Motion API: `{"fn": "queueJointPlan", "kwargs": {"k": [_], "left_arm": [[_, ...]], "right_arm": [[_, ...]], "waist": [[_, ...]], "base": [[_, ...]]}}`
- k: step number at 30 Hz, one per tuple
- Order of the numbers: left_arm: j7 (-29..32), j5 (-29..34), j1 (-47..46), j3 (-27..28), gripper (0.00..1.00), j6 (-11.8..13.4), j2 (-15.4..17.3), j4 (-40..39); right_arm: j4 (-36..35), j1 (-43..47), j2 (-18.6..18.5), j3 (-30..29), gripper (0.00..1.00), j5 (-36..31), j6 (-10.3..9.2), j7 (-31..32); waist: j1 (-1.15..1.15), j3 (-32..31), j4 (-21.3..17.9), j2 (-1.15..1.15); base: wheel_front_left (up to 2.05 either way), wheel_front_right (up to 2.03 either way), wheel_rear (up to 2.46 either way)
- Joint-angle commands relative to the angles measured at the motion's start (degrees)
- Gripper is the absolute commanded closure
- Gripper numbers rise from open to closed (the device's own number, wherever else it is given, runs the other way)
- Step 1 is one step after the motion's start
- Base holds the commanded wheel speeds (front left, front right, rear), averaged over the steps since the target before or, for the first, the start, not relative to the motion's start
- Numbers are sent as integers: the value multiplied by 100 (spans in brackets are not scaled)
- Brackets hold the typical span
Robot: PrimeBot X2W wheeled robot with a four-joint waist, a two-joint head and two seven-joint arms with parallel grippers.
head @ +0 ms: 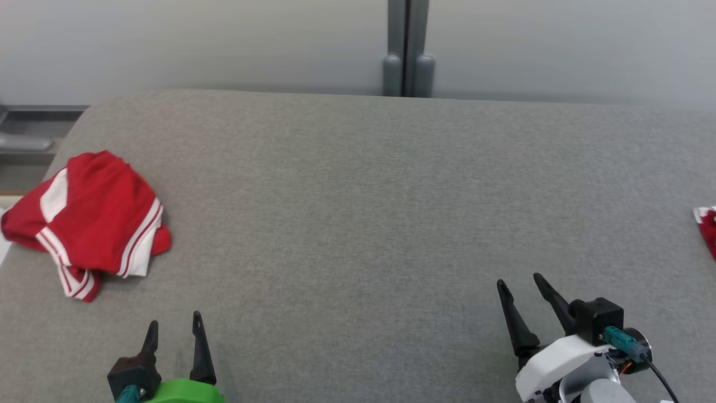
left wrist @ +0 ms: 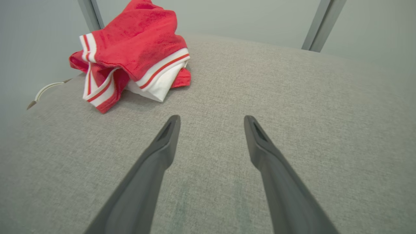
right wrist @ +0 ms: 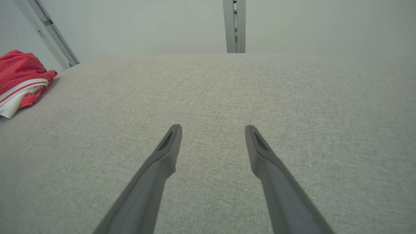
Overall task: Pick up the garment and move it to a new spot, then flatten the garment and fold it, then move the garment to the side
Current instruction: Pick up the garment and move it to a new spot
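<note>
**A:** Where is the garment?

**B:** The garment [head: 89, 215], red with white stripes, lies in a crumpled heap on the grey table [head: 358, 196]. It is at the left of the head view, close to the table's left edge.

**A:** And the left fingers?

**B:** The left fingers [head: 199, 352] rise from the lower left of the frame, spread wide with nothing between them. They are below the garment and apart from it. In the left wrist view the heap sits at the upper left, beyond the tips.

**A:** The right fingers?

**B:** The right fingers [head: 516, 324] stand at the lower right, also wide and empty, over bare table and well apart from the garment. In the right wrist view the garment is at the left edge.

**A:** Anything else?

**B:** A scrap of red and white cloth [head: 708, 229] lies at the right edge of the head view. A grey post [head: 408, 50] stands at top centre, behind the table. In the left wrist view a thin white cord [left wrist: 45, 89] lies just left of the heap.
</note>
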Motion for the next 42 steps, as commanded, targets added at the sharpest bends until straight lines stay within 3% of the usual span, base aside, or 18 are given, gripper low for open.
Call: {"fn": "queueJointPlan", "kwargs": {"k": [1, 8, 14, 18, 27, 34, 42], "left_arm": [[-1, 20, 126, 70, 0, 29, 21, 13], [-1, -49, 421, 382, 0, 75, 20, 80], [-1, -175, 643, 651, 0, 164, 19, 35], [-1, -283, 720, 744, 0, 201, 18, -1], [0, -538, 368, 649, 0, -22, 20, 279], [-1, -507, -516, 868, 0, -339, 53, 727], [0, -241, -2106, 879, 0, -600, 505, 1370]], "right_arm": [[24, -51, -24, 34, 0, 26, -9, -9], [87, -53, -26, 261, 0, 86, -9, -10], [152, -129, -26, 487, 0, 151, -9, -9], [202, -187, -32, 588, 0, 159, -9, -9], [189, -104, -26, 448, 0, 34, -9, -9], [148, -265, -26, 322, 0, -196, -9, -9], [-50, -532, -28, 242, 0, -416, -9, -9]], "waist": [[0, 29, 822, 0], [0, -14, 1684, 0], [0, -1, 2010, 0], [0, 35, 2029, 0], [0, 118, 1904, 0], [0, 475, 1585, 0], [0, 1005, 1289, 0]], "base": [[0, 0, 0], [0, 0, 0], [0, 0, 0], [0, 0, 0], [0, 0, 0], [0, 0, 0], [0, 0, 0]]}}
